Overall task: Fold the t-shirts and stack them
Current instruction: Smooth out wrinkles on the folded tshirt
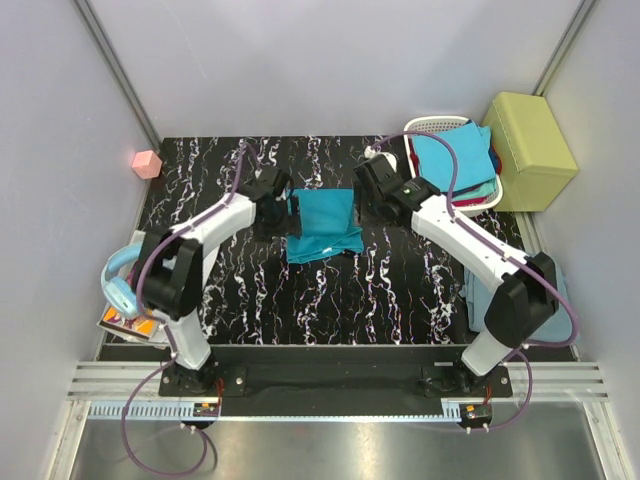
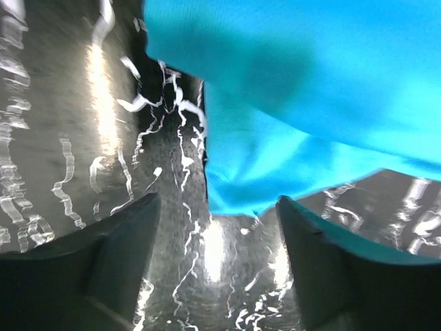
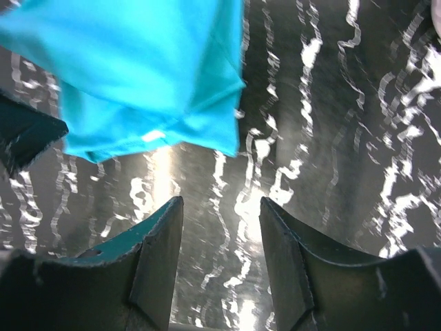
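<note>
A teal t-shirt (image 1: 322,225) lies folded into a small rectangle in the middle of the black marbled table (image 1: 400,290). My left gripper (image 1: 291,216) is at its left edge. In the left wrist view the left gripper (image 2: 217,203) is open, and a corner of the t-shirt (image 2: 296,89) lies on the table just ahead of the fingertips, not pinched. My right gripper (image 1: 358,205) is at the shirt's right edge. The right gripper (image 3: 221,200) is also open with only bare table between its fingers, and the t-shirt (image 3: 138,69) lies ahead and to the left.
A white slatted basket (image 1: 432,125) at the back right holds more folded shirts (image 1: 455,158), blue on top. Beside it stands a yellow-green padded box (image 1: 528,150). A pale blue cloth (image 1: 477,292) lies by the right arm. A pink cube (image 1: 147,163) and blue headphones (image 1: 118,282) sit at the left.
</note>
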Tool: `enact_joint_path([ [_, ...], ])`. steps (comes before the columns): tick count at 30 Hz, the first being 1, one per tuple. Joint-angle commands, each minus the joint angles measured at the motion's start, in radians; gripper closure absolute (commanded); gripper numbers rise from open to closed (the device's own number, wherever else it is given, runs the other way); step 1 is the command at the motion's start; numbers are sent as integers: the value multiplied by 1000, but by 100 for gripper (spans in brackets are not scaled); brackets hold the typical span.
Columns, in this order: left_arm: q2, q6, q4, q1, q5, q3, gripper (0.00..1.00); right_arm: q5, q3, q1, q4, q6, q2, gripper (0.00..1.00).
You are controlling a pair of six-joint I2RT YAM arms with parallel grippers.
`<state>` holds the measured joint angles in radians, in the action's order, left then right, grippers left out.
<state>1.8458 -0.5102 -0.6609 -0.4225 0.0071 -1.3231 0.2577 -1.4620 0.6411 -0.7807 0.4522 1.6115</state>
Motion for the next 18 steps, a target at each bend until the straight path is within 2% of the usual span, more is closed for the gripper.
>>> enact_joint_path([
  [1,-164,-17,43,-4,-122,-36,17,-43,-92,-4,40,-12,74,44],
  [6,-201,-19,38,5,-193,-13,20,-80,-120,-6,55,-1,181,48],
  [18,-261,-16,44,45,-225,78,24,-107,-233,-9,69,9,361,49],
])
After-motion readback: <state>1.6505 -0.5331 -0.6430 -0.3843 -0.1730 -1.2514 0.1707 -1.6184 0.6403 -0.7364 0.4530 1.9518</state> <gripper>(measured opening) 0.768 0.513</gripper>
